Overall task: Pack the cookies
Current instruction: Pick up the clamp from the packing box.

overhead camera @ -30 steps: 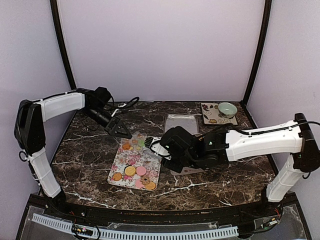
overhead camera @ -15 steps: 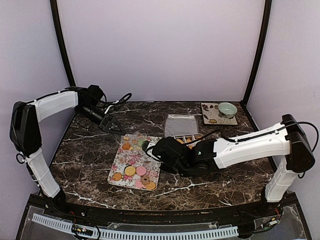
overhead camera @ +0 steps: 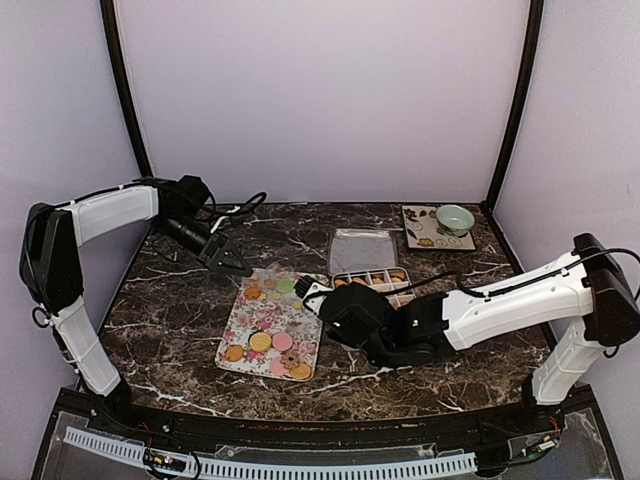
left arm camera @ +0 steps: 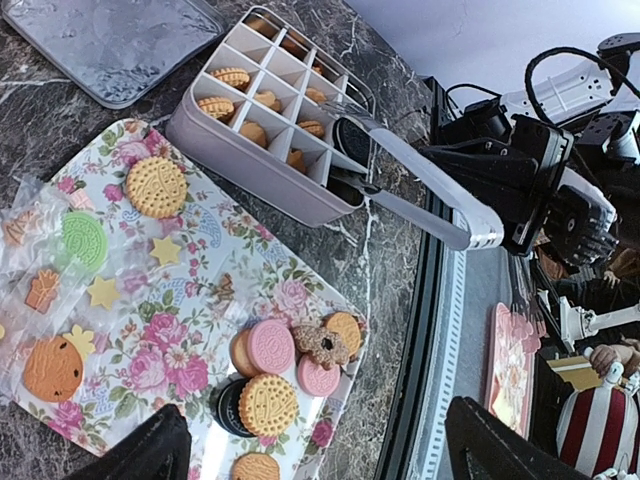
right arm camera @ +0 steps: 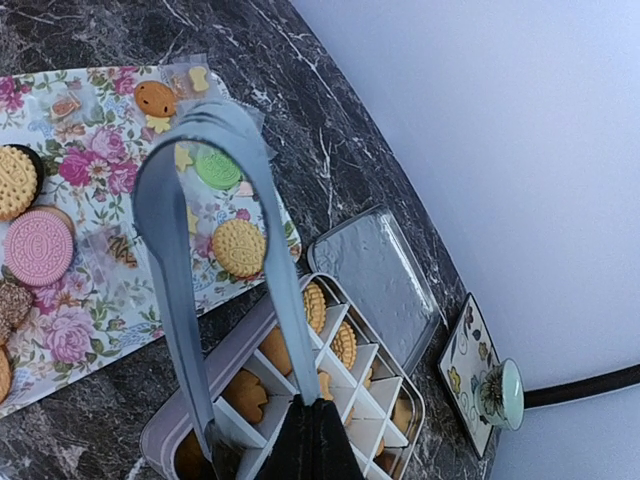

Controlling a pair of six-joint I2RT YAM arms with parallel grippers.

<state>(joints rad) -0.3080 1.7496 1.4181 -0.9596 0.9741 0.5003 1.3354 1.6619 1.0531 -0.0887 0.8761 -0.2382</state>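
Cookies (overhead camera: 262,340) lie on a floral tray (overhead camera: 262,315): tan, pink (left arm camera: 272,345) and green (right arm camera: 218,167). More cookies (left arm camera: 232,77) fill a divided box (left arm camera: 250,165) right of the tray. My right gripper (overhead camera: 330,300) is shut (right arm camera: 310,440) on metal tongs (right arm camera: 170,260). The tongs' tips reach into the box's near corner cell with a dark cookie (left arm camera: 350,148) between them. I cannot tell whether that cookie is pinched or resting. My left gripper (overhead camera: 235,262) hangs open (left arm camera: 318,425) above the tray's far left corner, holding nothing.
The box's clear lid (overhead camera: 362,248) lies flat behind the box. A green bowl (overhead camera: 455,218) stands on a patterned tile at the back right corner. Small wrapped sweets (left arm camera: 40,290) lie on the tray's far end.
The right gripper has closed on the tongs. Its arm has swung toward the front, uncovering the box. The left gripper has shifted slightly left.
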